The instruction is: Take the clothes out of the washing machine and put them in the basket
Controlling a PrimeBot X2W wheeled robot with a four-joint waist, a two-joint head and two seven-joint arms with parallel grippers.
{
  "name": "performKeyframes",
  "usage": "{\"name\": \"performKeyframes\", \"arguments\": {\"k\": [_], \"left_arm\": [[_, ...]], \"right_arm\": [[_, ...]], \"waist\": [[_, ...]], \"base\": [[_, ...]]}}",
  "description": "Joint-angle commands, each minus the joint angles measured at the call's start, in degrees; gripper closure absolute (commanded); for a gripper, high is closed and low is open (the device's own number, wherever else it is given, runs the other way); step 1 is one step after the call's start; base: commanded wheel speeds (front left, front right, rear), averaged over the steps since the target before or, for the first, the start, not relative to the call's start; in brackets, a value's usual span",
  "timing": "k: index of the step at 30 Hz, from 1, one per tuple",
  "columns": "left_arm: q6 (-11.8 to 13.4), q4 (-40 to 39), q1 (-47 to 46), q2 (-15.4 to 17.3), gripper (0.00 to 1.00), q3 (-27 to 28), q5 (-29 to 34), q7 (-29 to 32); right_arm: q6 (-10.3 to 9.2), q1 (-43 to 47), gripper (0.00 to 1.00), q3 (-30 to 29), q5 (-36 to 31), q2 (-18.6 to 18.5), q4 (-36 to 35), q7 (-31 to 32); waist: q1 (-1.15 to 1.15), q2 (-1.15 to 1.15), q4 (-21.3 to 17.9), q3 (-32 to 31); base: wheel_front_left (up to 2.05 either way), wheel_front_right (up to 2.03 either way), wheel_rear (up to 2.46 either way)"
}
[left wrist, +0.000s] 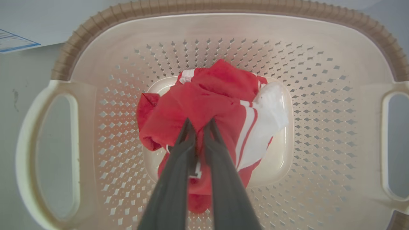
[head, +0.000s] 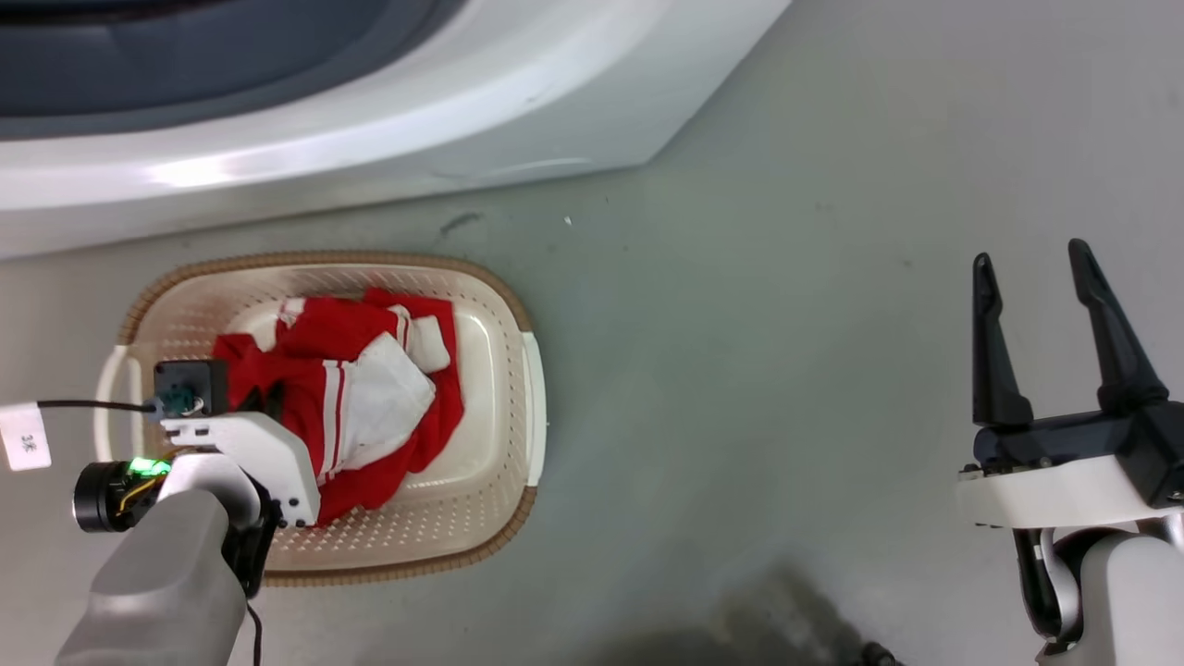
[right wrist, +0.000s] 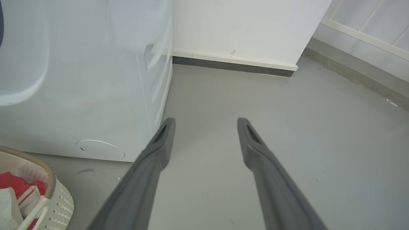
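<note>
– Left gripper, what is it doing?
– Its two dark fingers are pinched nearly together on a fold of the clothes, down inside the basket. Red fabric shows in the thin slit between them.
– And the right gripper?
– Spread wide and holding nothing, over bare floor well to the right of the basket.
– Now the room, biggest thing first.
– Smooth grey floor, faintly scuffed, runs up to a white wall with a pale skirting over a dark strip. One white washing machine stands on it. Its front curves across the top of the head view, and the right wrist view shows its lower front with one round cover plate.
– Then?
– One basket, cream with perforated sides and a brown rim, on the floor just in front of the machine. It has two white handles, one at each end.
– The clothes?
– One crumpled red heap with white stripes and a white panel, lying on the basket's bottom. How many garments it makes up, I cannot tell.
– Anything smaller?
– One white paper label, just outside the handle on the left.
</note>
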Motion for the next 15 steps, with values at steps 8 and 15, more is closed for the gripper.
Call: {"name": "performKeyframes", "arguments": {"k": [8, 15], "left_arm": [[-1.3, 6.9, -5.2, -1.1, 1.0, 0.0, 0.0, -1.3], [-1.8, 9.9, -6.6, -2.3, 0.94, -0.2, -0.3, -2.3]], "right_arm": [[-0.08, -1.3, 0.0, -0.6, 0.0, 0.1, -1.3, -0.1], [-0.07, -1.8, 0.0, -0.5, -0.3, 0.1, -0.9, -0.1]], "waist": [[-0.01, 0.0, -1.1, 5.3], [-0.01, 0.0, -0.8, 5.7]], "base": [[0.0, 0.0, 0.0], [0.0, 0.0, 0.0]]}}
